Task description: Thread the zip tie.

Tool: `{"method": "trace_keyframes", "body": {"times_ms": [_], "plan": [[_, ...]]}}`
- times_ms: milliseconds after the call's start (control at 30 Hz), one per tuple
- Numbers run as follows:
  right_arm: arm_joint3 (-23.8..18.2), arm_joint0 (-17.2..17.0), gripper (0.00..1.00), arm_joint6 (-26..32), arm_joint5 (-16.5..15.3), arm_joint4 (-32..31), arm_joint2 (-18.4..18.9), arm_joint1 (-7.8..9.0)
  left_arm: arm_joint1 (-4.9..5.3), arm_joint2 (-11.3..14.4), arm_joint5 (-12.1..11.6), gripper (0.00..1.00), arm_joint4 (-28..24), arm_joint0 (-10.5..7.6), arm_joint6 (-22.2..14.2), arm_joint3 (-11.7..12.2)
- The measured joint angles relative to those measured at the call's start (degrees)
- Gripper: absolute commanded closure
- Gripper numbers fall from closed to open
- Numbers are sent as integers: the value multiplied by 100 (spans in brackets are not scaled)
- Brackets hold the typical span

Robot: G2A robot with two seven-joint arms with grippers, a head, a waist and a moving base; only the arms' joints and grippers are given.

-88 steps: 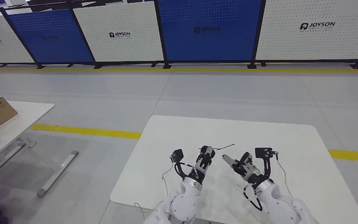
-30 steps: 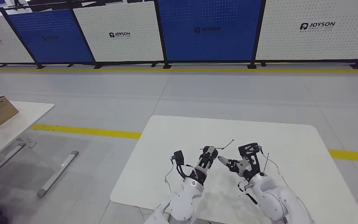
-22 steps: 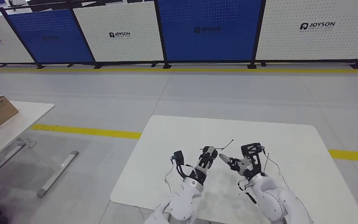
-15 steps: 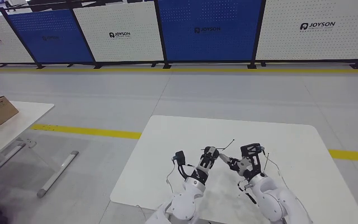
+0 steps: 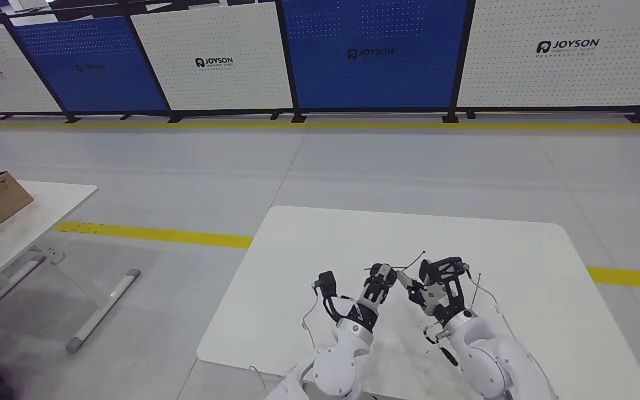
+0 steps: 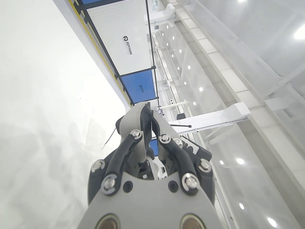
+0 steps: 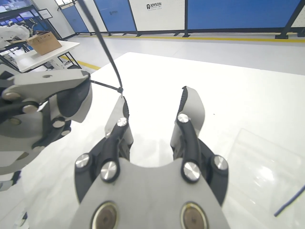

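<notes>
Right wrist view: the zip tie [image 7: 104, 85] juts from my left hand [image 7: 83, 83], which is pinching its strap. The zip tie's head sits right at one fingertip [image 7: 122, 106] of my right hand [image 7: 153, 94], whose fingers are spread with nothing between them. Both hands hang above the white bench [image 5: 500, 235], near its front edge. Compared with 2.9 seconds ago, my right hand has swung in from well apart to just beside my left hand, which still grips the strap.

Left gripper [image 5: 380, 278] and right gripper [image 5: 409, 287] close together over white table [image 5: 500, 250], near side; zip tie [image 5: 410, 261] angles far-right between them.
</notes>
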Motion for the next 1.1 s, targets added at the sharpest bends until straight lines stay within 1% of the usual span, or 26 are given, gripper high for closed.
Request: {"method": "trace_keyframes", "body": {"times_ms": [233, 433, 500, 667, 800, 867, 933, 967, 1000, 1033, 1100], "plan": [[-42, -41, 64, -93, -48, -28, 16, 3, -13, 26, 20, 100, 24, -20, 4, 77], [-74, -60, 65, -90, -107, -55, 21, 8, -25, 70, 28, 100, 102, -36, 21, 156], [-76, -61, 68, -82, -122, -64, 20, 9, -30, 87, 29, 100, 120, -43, 27, 174], [-47, -49, 71, -46, -167, -74, -7, 6, -42, 118, 7, 100, 132, -51, 29, 189], [-12, -28, 76, -27, -212, -36, -17, 3, -48, 124, -20, 100, 123, -48, 25, 190], [0, -19, 80, -24, -232, -27, -17, 2, -50, 128, -29, 100, 128, -45, 19, 190], [2, -15, 88, -29, -243, -26, -17, 2, -51, 129, -35, 100, 142, -42, 10, 190], [-3, -16, 95, -33, -247, -26, -17, 2, -51, 129, -36, 100, 148, -41, 7, 192], [-8, -18, 98, -38, -253, -25, -16, 2, -52, 129, -37, 100, 153, -41, 6, 195], [-13, -23, 100, -42, -266, -13, -14, 3, -53, 129, -37, 100, 159, -41, 6, 198], [-15, -27, 100, -43, -290, 19, -6, 4, -54, 128, -43, 100, 168, -42, 10, 202]]}}
